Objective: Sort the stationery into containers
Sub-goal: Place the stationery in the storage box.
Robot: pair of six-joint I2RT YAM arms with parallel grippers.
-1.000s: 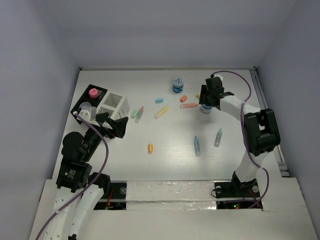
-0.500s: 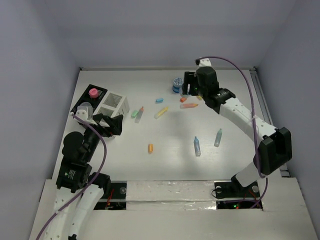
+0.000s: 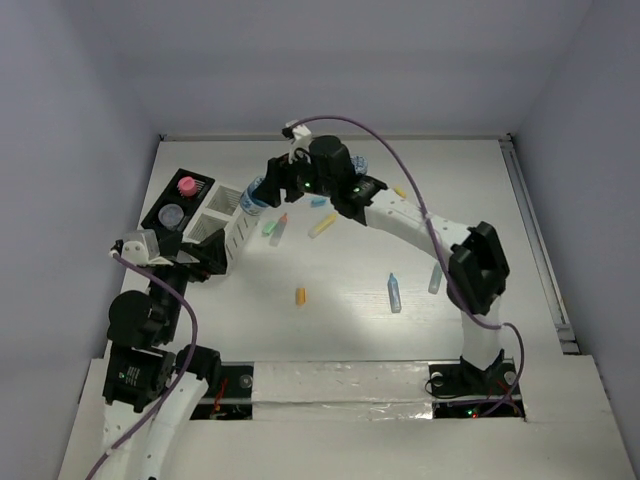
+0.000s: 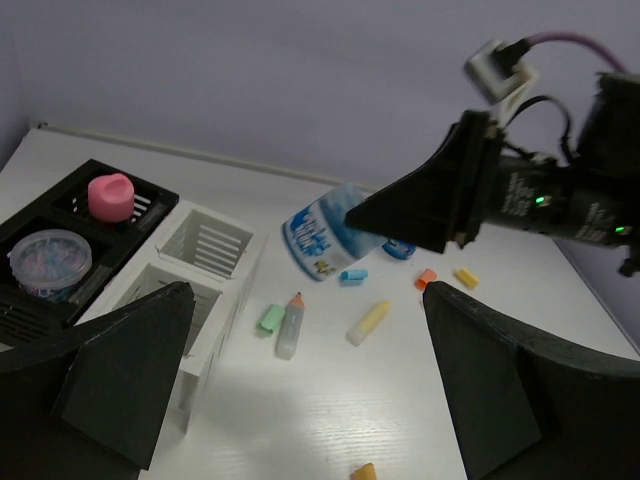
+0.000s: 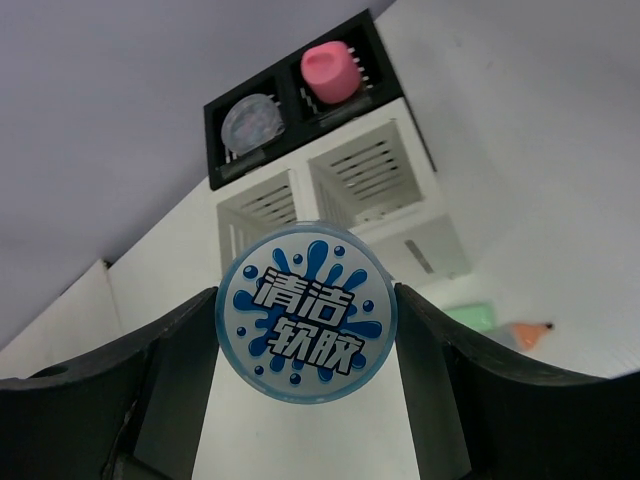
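Tub (image 5: 305, 322): blue-labelled, round, tilted in the air by the white box's (image 4: 225, 310) right side, far left.
My right gripper (image 3: 260, 190): pinching that tub.
Black tray (image 4: 150, 185): adjoining the box's left.
My left gripper (image 4: 310, 385): spread wide, empty, nearer.

Soft even overhead light, lavender cast on walls (image 3: 90, 150), enclosure corners dimmer than centre; table (image 3: 340, 320) bright white, mild sheen on tape strip (image 3: 340, 383); shadows faint, diffuse; left gripper fingers (image 4: 500, 380), right gripper fingers (image 5: 170, 390) near-black, soft-focus; tub (image 5: 306, 310) label sharp
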